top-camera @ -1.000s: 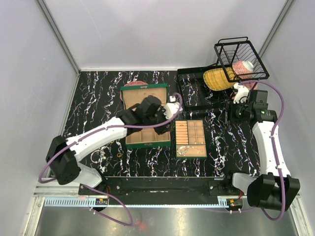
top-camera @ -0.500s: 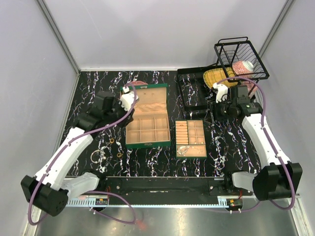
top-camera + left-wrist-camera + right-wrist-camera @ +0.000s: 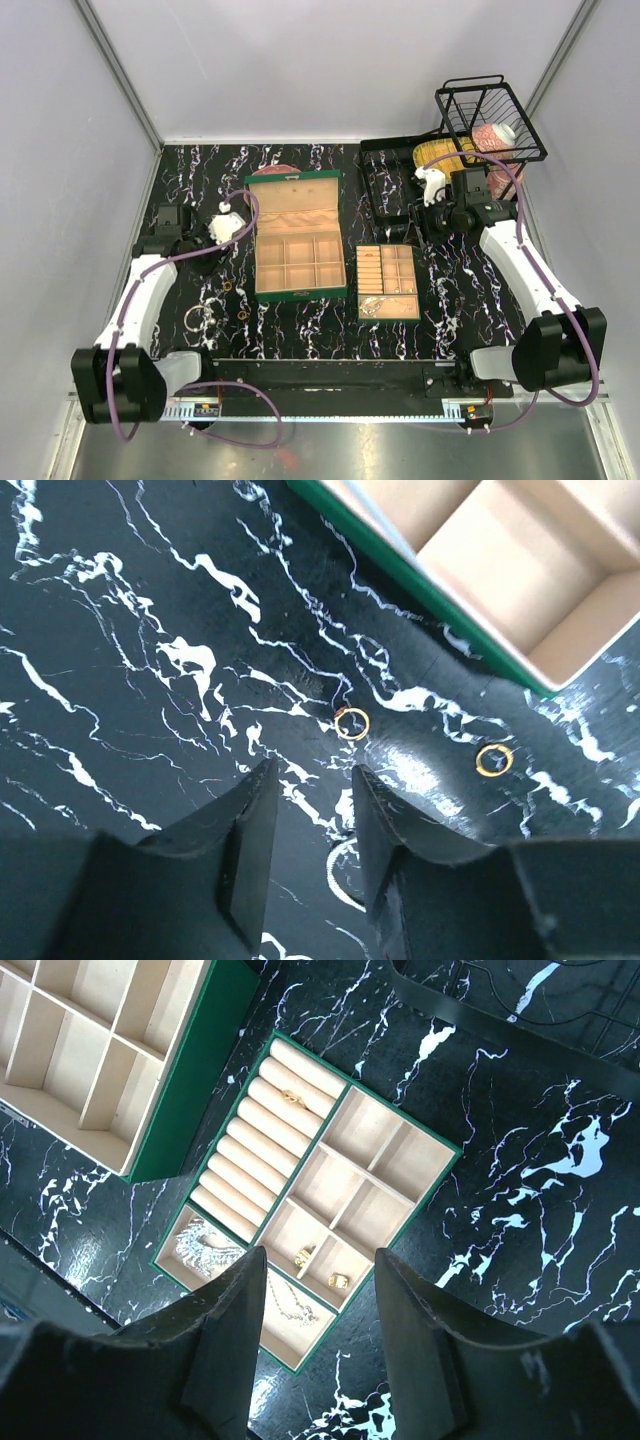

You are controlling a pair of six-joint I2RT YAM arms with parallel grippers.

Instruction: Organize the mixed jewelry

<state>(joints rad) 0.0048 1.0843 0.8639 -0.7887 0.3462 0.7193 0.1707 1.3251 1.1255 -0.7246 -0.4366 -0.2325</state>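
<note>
I am watching the left gripper (image 3: 315, 772) hanging over the black marbled table (image 3: 120, 630), to the left of the green box (image 3: 470, 540). Its jaws are standing apart with nothing between them. Two loose pieces are lying on the table just beyond its fingertips: one gold ring (image 3: 351, 723) straight ahead of the gap and a second gold ring (image 3: 494, 761) off to the side, nearer the box corner. Neither is touching the fingers. From the overhead camera I am also making out a thin silver bangle (image 3: 201, 320) resting on the table near those rings, toward the near edge; I cannot tell whether a chain is tangled with it. The right gripper (image 3: 322, 1255) is hovering above the small tan divided tray (image 3: 372, 1120), which is sitting just beside the box on its right. Its jaws too are parted and gripping nothing. Inside the tray I am seeing a gold piece (image 3: 293, 1098) tucked among the ring rolls and a silvery chain (image 3: 205, 1243) bunched in the corner compartment at the end of the rolls. A finer chain (image 3: 285, 1302) is lying in the same compartment, with two small gold items (image 3: 303, 1256) in the cells beside it.
</note>
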